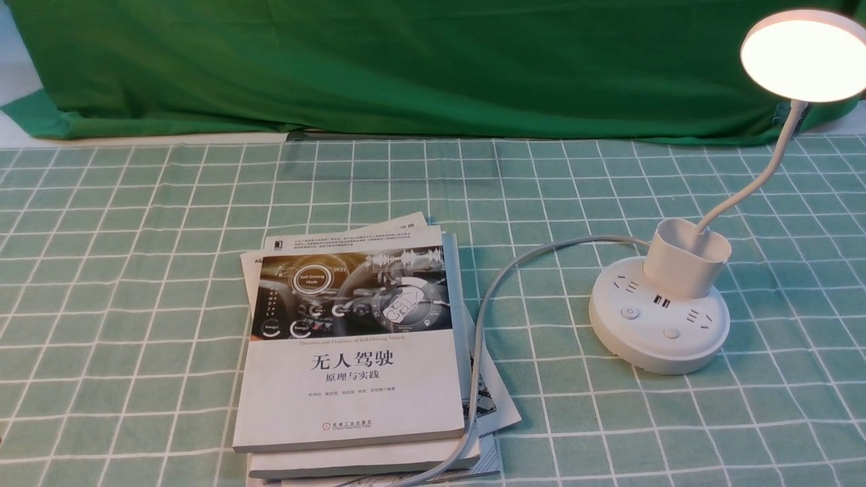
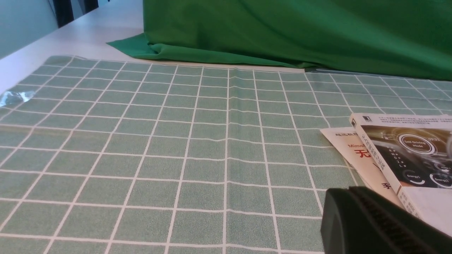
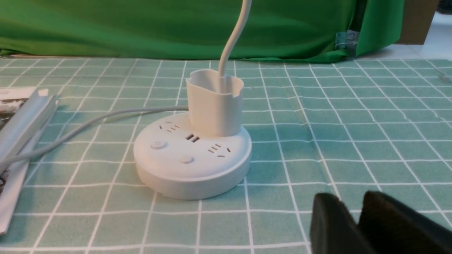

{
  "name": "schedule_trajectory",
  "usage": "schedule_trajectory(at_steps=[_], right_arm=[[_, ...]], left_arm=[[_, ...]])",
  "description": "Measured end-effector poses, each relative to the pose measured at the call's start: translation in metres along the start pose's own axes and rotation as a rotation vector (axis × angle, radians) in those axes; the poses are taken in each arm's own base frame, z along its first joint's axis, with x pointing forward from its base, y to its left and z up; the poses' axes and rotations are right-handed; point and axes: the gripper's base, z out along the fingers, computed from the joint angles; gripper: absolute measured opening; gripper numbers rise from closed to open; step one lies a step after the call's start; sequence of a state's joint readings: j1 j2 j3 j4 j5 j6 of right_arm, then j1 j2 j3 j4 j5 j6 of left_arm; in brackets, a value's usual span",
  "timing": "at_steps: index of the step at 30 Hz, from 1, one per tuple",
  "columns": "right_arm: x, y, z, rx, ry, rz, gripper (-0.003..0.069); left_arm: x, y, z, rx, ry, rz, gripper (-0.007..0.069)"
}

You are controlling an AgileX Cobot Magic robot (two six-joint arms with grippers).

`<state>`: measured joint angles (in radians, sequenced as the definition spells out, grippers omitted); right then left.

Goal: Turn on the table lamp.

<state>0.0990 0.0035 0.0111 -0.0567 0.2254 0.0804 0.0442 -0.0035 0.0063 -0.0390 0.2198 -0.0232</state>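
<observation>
Lit table lamp (image 1: 808, 59) beyond the right fingers (image 3: 330, 218), slightly apart; left fingers (image 2: 340, 222) together. A stray button press could extinguish it.

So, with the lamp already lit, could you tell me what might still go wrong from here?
The lamp glows, so another press on its power button would probably switch it off again. Its grey cord runs over the stack of books, so an arm catching it could tug the base or shift the books.
</observation>
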Motion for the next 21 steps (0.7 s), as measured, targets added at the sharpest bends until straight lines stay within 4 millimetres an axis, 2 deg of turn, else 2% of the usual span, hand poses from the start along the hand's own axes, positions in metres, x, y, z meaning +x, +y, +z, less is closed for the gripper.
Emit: schedule_trajectory(at_steps=[21], right_arm=[[0.0004, 0.0000, 0.0000, 0.000, 0.004, 0.003, 0.0230]], left_arm=[[0.0000, 0.0000, 0.0000, 0.000, 0.000, -0.001, 0.0021]])
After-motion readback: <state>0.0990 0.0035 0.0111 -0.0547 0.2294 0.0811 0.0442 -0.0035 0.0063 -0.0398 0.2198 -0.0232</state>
